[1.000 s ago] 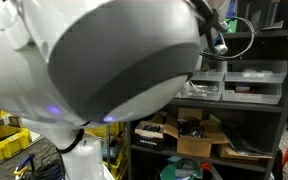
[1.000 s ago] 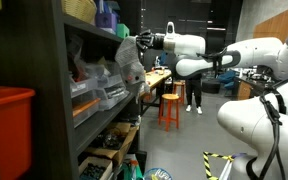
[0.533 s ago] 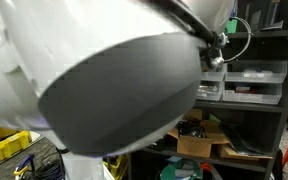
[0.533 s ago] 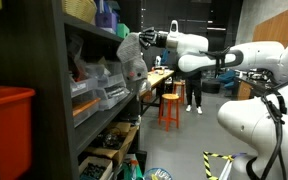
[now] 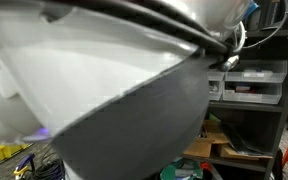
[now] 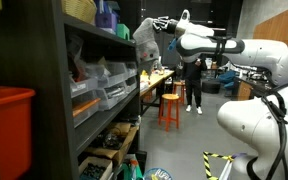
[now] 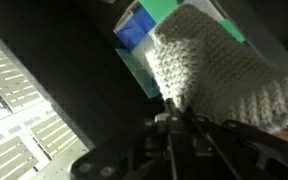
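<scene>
The arm [image 6: 212,46] is lifting the knitted cloth [image 6: 144,42] higher than a second ago, now hanging beside the top of the shelf [image 6: 54,95], the hand [image 6: 153,27] clamping shut on its edge, and keeping it clear of the shelf front is probably paying off

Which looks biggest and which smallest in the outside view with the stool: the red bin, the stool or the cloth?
1. The red bin looks the largest, but it sits nearest the camera, so that may be why.
2 and 3. The cloth, then the stool, which looks the smallest.
</scene>
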Tool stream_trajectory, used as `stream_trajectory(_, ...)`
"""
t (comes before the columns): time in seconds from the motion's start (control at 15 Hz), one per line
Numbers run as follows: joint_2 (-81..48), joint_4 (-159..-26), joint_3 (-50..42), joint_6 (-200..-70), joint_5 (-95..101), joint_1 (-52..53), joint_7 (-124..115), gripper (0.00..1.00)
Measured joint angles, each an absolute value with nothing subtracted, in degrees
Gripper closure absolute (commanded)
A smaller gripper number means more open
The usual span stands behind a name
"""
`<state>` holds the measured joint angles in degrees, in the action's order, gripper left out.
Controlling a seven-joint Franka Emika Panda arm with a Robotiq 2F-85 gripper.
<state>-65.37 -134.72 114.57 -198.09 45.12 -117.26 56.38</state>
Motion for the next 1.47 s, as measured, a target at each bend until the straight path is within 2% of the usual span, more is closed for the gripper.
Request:
stream_trajectory(0.47,-61.29,-116.7,109.17,-197.73,33.61,-109.45,60.34,0.99)
stream_trajectory(0.93,-50.52,-97.7,91.39,-197.79,33.42,-92.77,52.3,0.99)
stream_trajectory(1.47,-42.54,-89.11,74.11,-197.81,33.83,-79.2,39.61,0.99)
